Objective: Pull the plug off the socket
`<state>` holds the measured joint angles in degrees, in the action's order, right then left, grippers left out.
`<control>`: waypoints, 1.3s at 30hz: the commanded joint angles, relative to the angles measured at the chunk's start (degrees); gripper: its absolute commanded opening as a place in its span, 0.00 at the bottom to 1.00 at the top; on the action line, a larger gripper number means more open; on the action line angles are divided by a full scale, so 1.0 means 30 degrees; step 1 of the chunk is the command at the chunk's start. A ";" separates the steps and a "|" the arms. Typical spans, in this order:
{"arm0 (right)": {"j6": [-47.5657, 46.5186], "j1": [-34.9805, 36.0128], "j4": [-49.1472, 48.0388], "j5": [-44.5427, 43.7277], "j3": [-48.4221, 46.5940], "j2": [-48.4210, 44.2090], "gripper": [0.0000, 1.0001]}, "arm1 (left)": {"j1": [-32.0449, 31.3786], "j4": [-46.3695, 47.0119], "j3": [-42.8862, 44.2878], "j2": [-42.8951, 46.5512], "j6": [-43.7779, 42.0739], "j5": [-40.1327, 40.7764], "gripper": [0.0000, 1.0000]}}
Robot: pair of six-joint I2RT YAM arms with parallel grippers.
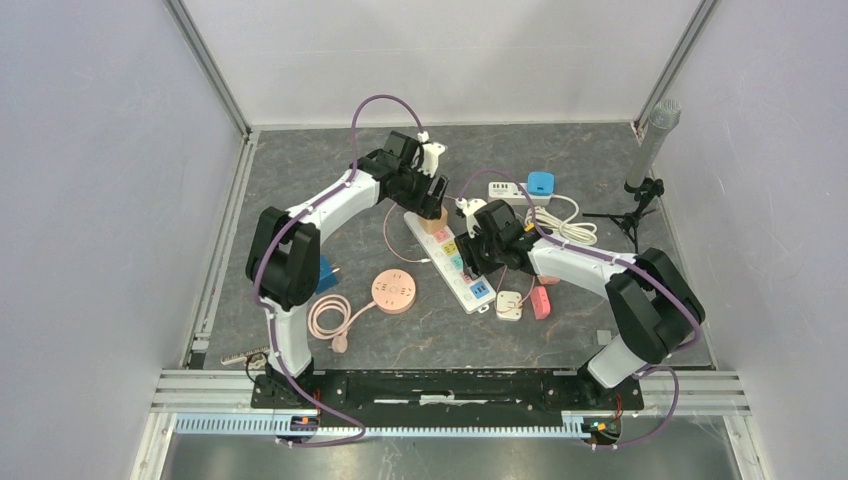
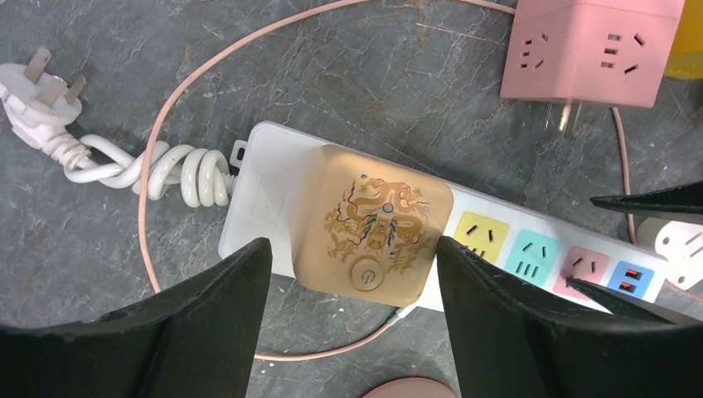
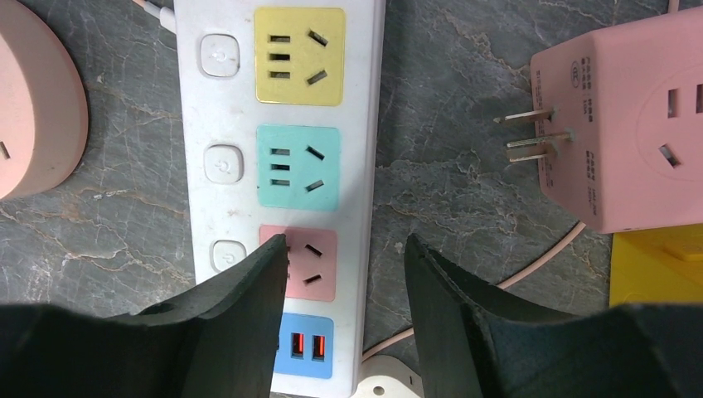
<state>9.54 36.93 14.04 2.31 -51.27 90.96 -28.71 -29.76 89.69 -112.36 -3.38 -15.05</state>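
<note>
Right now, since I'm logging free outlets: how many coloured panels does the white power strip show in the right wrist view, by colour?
On the white power strip:
yellow socket panel: 1
teal socket panel: 1
pink socket panel: 1
blue USB panel: 1
Total: 4

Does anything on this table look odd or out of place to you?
Nothing looks broken or spilled, but the white plug of the power strip lies loose on the table, connected to nothing, and a pink cube adapter lies on its side, prongs bare.
</note>
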 commanded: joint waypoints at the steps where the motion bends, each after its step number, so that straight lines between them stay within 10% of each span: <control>1: -0.0400 0.0083 0.0264 0.0032 0.0410 -0.0013 0.59 | -0.0014 0.0182 0.0623 -0.0326 -0.2377 -0.0492 0.79; 14: -0.0973 0.0083 0.0734 0.0601 0.0212 0.0660 0.59 | -0.0069 -0.0012 0.0351 -0.0602 -0.2726 -0.2006 0.65; 39: -0.0687 0.0087 0.1261 -0.0564 0.0243 0.1282 0.62 | -0.0538 -0.0472 0.0846 -0.1413 -0.2855 0.0246 0.73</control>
<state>7.86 36.97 13.98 3.05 -51.55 91.57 -29.98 -30.22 90.39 -114.41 -10.02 -16.32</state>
